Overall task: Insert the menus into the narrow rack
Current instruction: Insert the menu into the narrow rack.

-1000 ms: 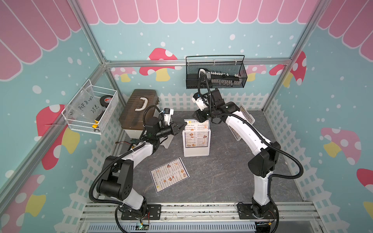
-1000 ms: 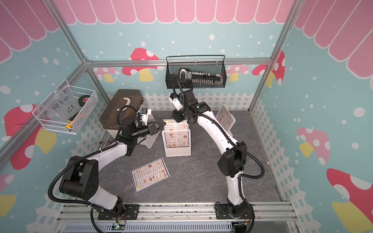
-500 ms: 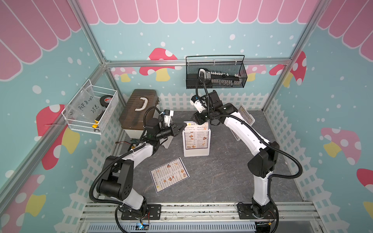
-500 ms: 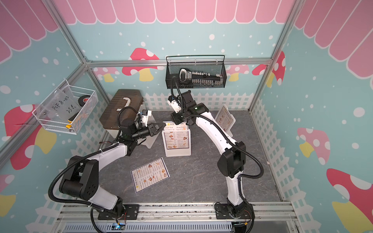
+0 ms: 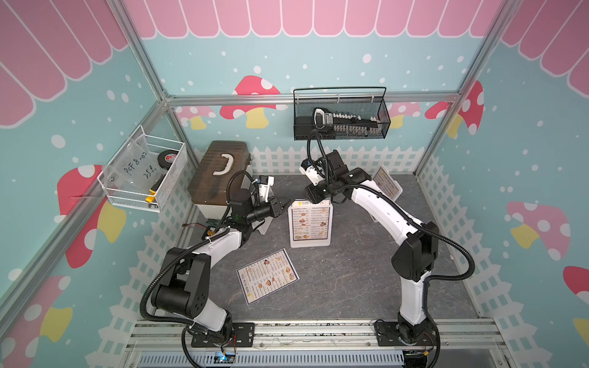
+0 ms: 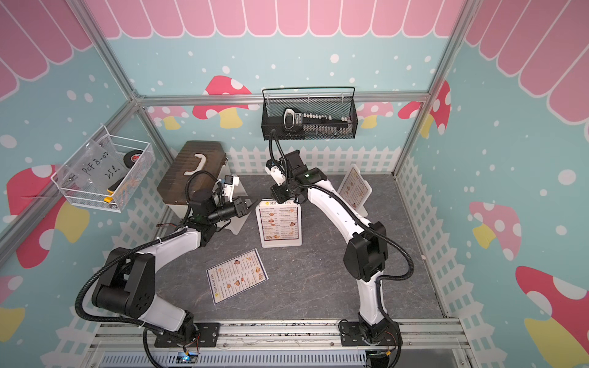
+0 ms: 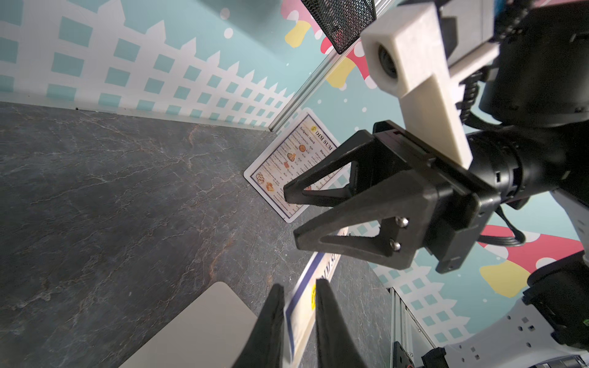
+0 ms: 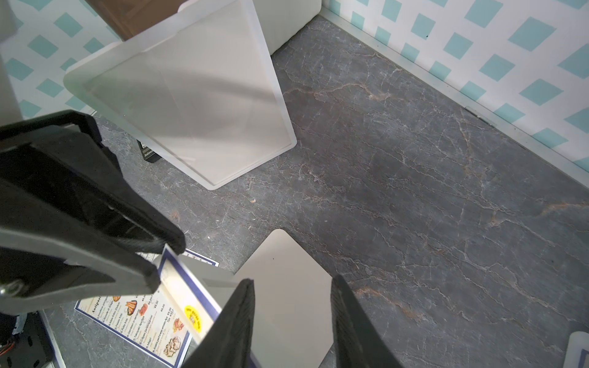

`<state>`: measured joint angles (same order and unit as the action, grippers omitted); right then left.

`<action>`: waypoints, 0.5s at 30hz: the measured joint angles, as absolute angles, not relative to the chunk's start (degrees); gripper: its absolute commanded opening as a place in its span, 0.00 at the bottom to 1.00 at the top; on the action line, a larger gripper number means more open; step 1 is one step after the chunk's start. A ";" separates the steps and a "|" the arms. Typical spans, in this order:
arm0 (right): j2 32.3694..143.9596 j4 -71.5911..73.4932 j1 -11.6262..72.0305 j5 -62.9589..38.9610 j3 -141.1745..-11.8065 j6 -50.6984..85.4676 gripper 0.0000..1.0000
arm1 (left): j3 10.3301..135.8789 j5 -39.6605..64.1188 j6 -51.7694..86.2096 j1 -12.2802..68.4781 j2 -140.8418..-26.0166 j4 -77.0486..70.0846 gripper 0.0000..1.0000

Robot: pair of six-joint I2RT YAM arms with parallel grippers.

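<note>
A white rack stands mid-floor with one of the menus upright in it. My left gripper is part open at that menu's top left corner. My right gripper hangs open just over the rack's grey back panel, holding nothing. It also shows open in the left wrist view. A second menu lies flat on the floor in front. A third menu leans at the back right.
An empty translucent holder stands under my left arm beside a brown toolbox. A black wire basket hangs on the back wall and a white one on the left wall. A picket-fence border rings the grey floor.
The menu has sunk lower into the rack with my left gripper still at its corner. My right gripper has shifted down over the rack's top.
</note>
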<state>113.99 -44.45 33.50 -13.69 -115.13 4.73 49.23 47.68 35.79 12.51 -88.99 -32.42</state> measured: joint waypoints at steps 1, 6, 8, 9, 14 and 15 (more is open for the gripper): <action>113.95 -44.34 33.52 -13.78 -114.93 4.73 0.40 | 48.95 47.62 35.79 12.51 -88.84 -32.51 0.18; 113.58 -43.35 33.54 -14.00 -113.84 4.73 0.41 | 48.25 47.53 36.03 12.51 -88.60 -33.28 0.20; 113.12 -43.20 33.56 -14.11 -113.12 4.75 0.40 | 48.25 47.51 36.05 12.51 -88.60 -33.36 0.20; 112.84 -43.11 33.56 -14.13 -112.73 4.75 0.40 | 48.25 47.51 36.10 12.51 -88.60 -33.34 0.20; 111.68 -42.85 33.56 -14.17 -111.79 4.75 0.41 | 48.25 47.35 36.25 12.51 -88.58 -33.36 0.21; 111.59 -42.76 33.56 -14.17 -111.79 4.75 0.42 | 48.25 47.33 36.25 12.51 -88.58 -33.34 0.21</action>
<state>111.59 -42.76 33.56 -14.17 -111.79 4.75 48.25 47.33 36.25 12.51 -88.58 -33.34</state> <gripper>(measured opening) 0.412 0.209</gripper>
